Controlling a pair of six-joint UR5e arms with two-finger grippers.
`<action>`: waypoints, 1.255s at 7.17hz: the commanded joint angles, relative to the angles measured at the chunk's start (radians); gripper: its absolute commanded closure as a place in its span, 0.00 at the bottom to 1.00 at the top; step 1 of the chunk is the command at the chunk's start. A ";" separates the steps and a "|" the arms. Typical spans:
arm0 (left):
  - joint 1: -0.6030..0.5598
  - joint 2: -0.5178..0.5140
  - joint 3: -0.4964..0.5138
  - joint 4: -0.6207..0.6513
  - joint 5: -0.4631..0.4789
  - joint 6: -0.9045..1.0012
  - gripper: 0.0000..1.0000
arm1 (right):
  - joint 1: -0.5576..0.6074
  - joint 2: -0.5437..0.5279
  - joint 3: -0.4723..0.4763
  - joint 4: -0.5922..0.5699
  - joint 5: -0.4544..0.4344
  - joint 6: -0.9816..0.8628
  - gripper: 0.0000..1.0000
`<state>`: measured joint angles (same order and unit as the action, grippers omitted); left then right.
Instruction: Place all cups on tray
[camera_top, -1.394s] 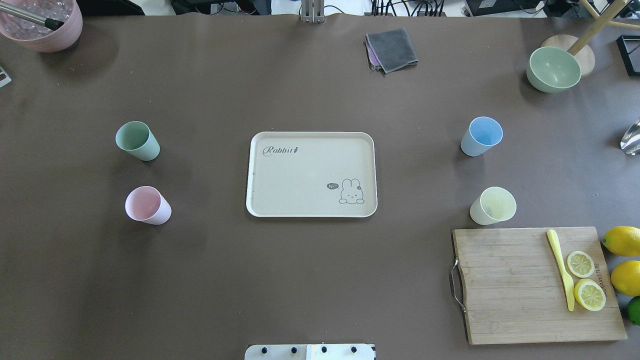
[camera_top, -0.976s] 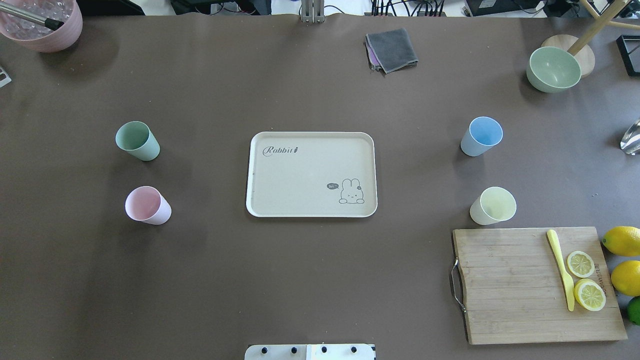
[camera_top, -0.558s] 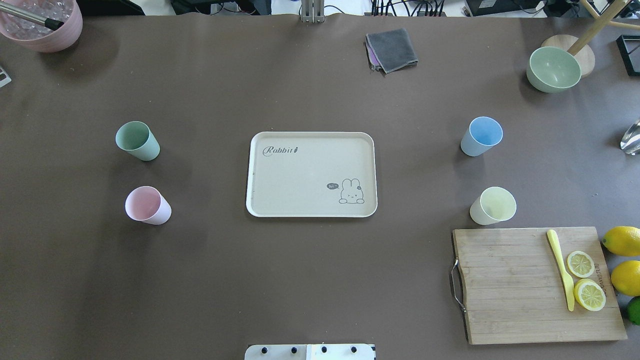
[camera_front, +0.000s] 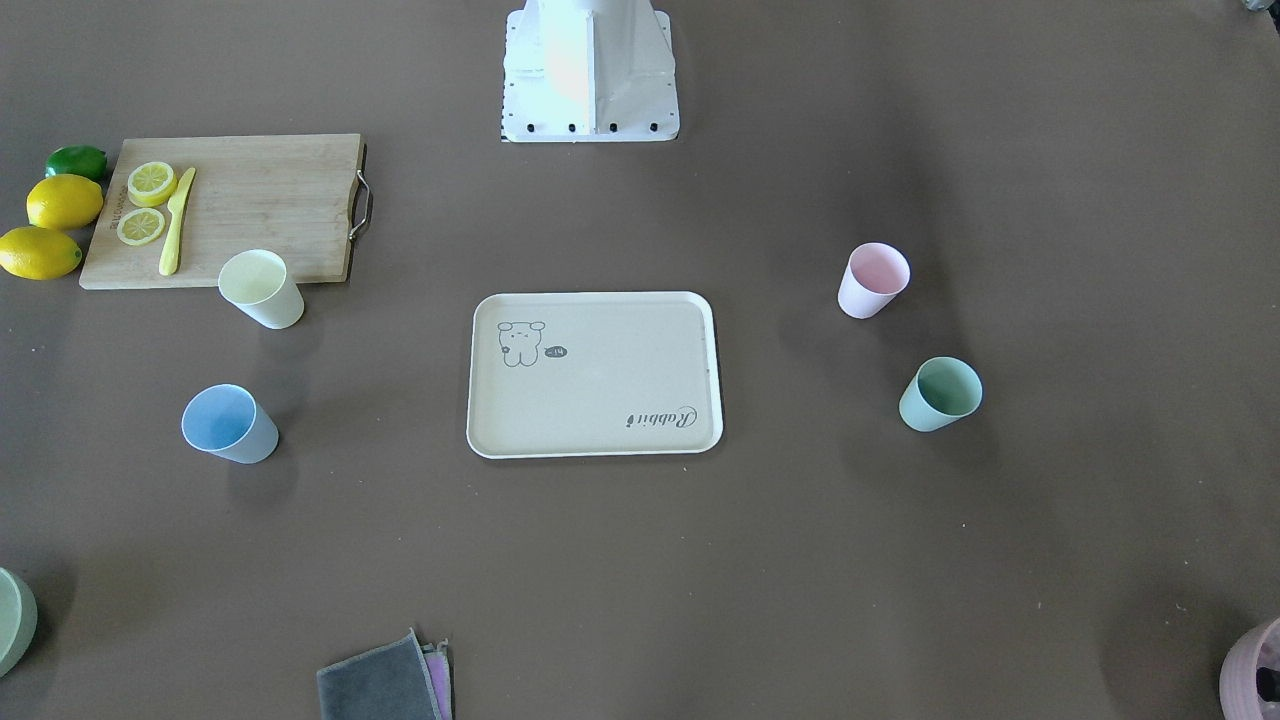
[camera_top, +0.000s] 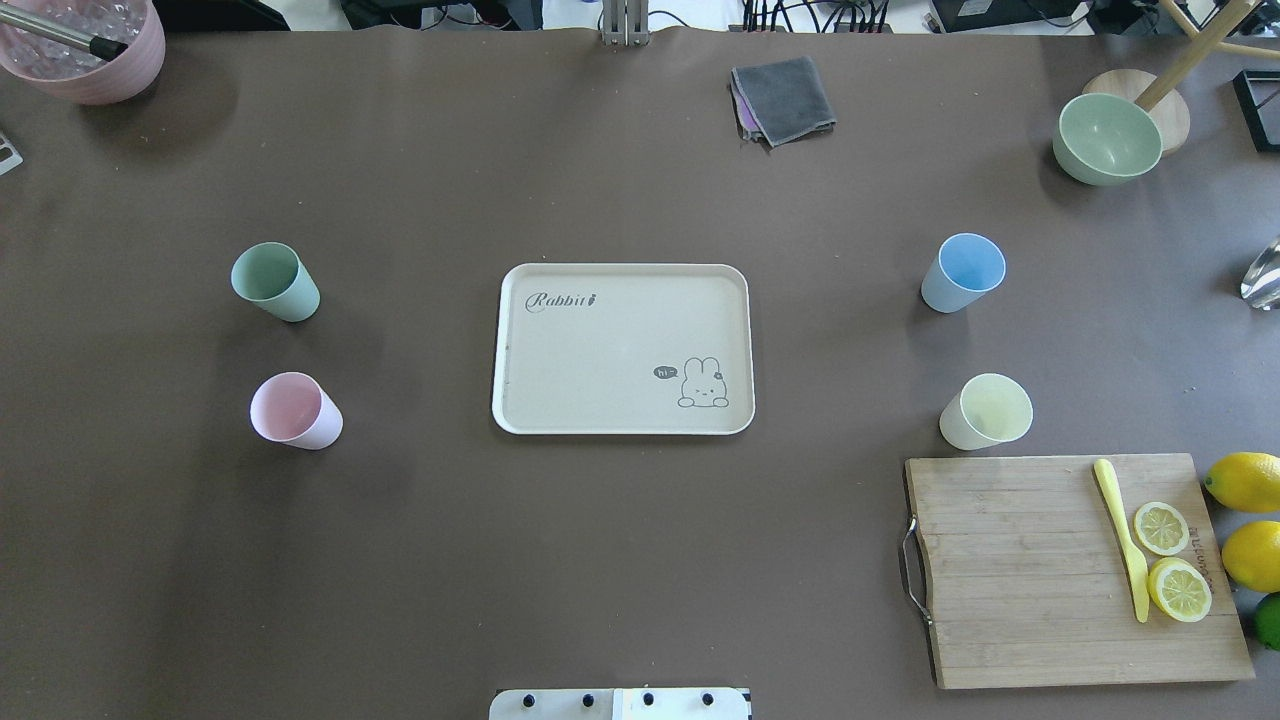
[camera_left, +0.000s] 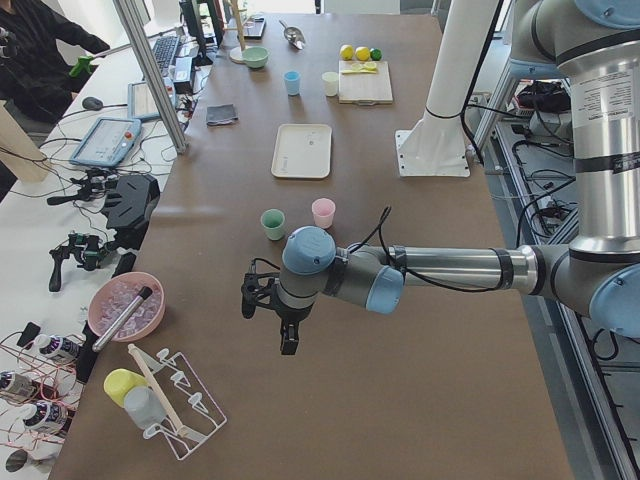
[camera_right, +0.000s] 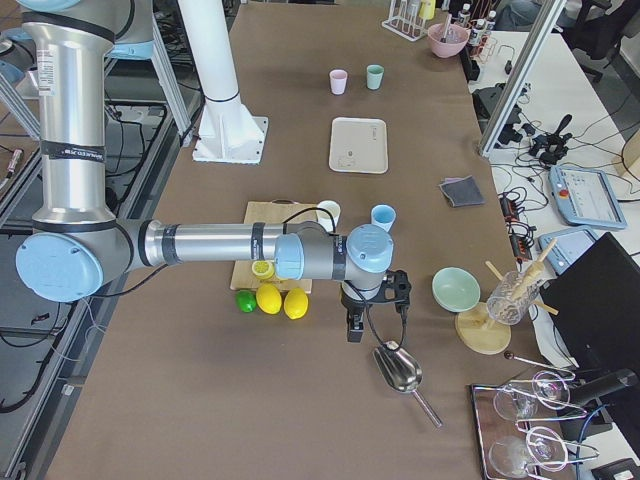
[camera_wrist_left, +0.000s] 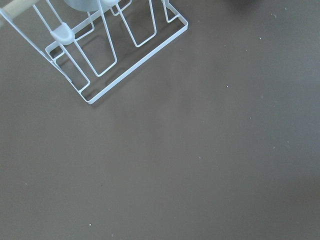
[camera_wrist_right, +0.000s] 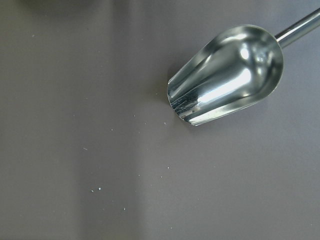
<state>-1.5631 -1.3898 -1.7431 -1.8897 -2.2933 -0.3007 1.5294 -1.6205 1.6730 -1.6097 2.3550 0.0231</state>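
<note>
The cream tray (camera_top: 600, 350) lies flat at the table's middle with nothing on it. The mint green cup (camera_top: 275, 282) and the pink cup (camera_top: 295, 410) stand to its left. The light blue cup (camera_top: 963, 272) and the yellow cup (camera_top: 986, 411) stand to its right. All four are upright on the table. My left gripper (camera_left: 288, 340) hangs over the table's left end, far from the cups. My right gripper (camera_right: 352, 330) hangs over the right end, near a metal scoop. I cannot tell whether either is open or shut.
A wooden cutting board (camera_top: 1010, 570) with lemon slices and a yellow knife lies in front of the yellow cup. A pale-green bowl (camera_top: 1107, 138), a grey cloth (camera_top: 783, 100) and a mauve pot (camera_top: 85, 45) are at the back. A wire rack (camera_wrist_left: 100, 50) and a scoop (camera_wrist_right: 225, 75) lie under the wrists.
</note>
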 joint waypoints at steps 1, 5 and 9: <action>0.001 0.002 0.002 0.000 0.003 0.000 0.02 | 0.000 0.001 0.001 0.001 0.001 0.000 0.00; 0.001 0.002 0.002 -0.003 0.003 0.002 0.02 | 0.000 0.001 0.001 0.001 0.000 0.000 0.00; 0.001 0.002 -0.003 -0.002 -0.006 0.000 0.02 | 0.003 -0.009 0.007 0.011 0.009 0.001 0.00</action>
<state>-1.5628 -1.3864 -1.7426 -1.8954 -2.2961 -0.3005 1.5308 -1.6241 1.6756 -1.6040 2.3595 0.0233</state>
